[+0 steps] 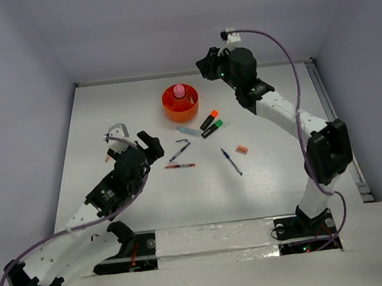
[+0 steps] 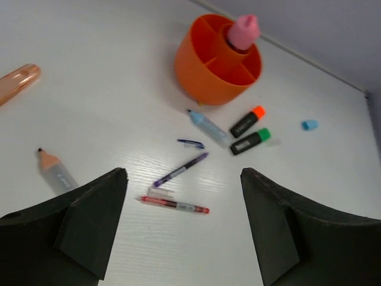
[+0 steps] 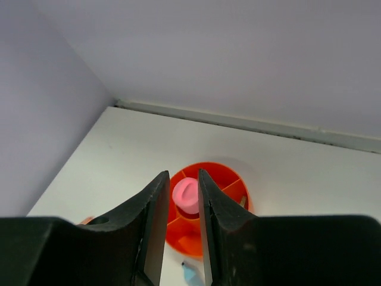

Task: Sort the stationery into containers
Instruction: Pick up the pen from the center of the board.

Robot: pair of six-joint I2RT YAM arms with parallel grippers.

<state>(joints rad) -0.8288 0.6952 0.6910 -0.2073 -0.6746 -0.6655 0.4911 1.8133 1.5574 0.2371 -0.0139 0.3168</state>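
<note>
Left gripper (image 2: 183,190): its fingers are wide apart and empty above the table (image 2: 107,89). We judge that this spread suits a drop onto a thin pen.
Red pen (image 2: 175,205): it lies flat just ahead of the left gripper, between the lines of its two fingers. It is the nearest item, so we take it as the likely next pick.
Purple pen (image 2: 180,170): it lies aslant just beyond the red pen, apart from it.
Right gripper (image 3: 183,176): its fingers are nearly together with a narrow gap between them and hold nothing. It hangs above and short of the cup.
Orange cup (image 2: 202,71): it stands upright ahead of both grippers, and its inner dividers keep kinds apart.
Pink bottle (image 2: 243,31): it stands upright in the cup's central compartment. We see it through the right gripper's gap, untouched.
Black markers (image 2: 250,142): the two lie side by side ahead and to the right of the left gripper, near the cup's base.
Grey marker (image 2: 55,171): it lies just beside the left gripper's left finger.
Progress: we judge sorting barely begun, with two items in the cup.
</note>
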